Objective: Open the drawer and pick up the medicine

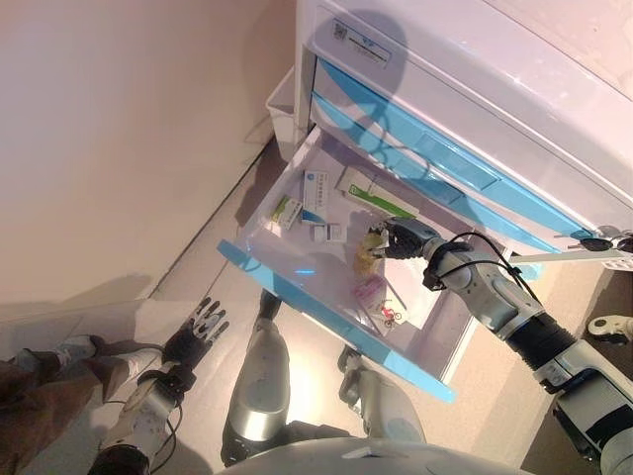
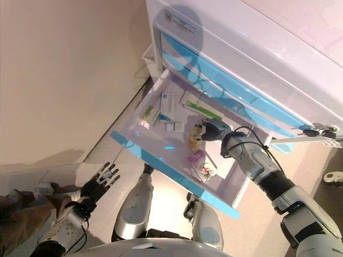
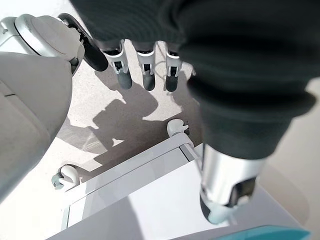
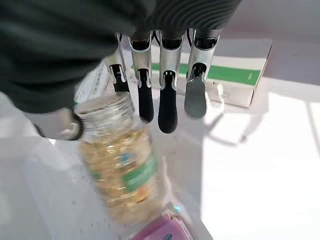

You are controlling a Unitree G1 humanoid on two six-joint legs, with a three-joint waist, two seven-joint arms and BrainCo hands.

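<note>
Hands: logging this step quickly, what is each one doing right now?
Left hand: open, holding nothing, down beside the open drawer.
Right hand: closing, in the drawer around the bottle of yellow capsules, not gripping it.

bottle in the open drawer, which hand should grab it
Right. The right hand is inside the drawer, fingers closing around the bottle. The left hand hangs low beside the cabinet, outside the drawer.
</note>
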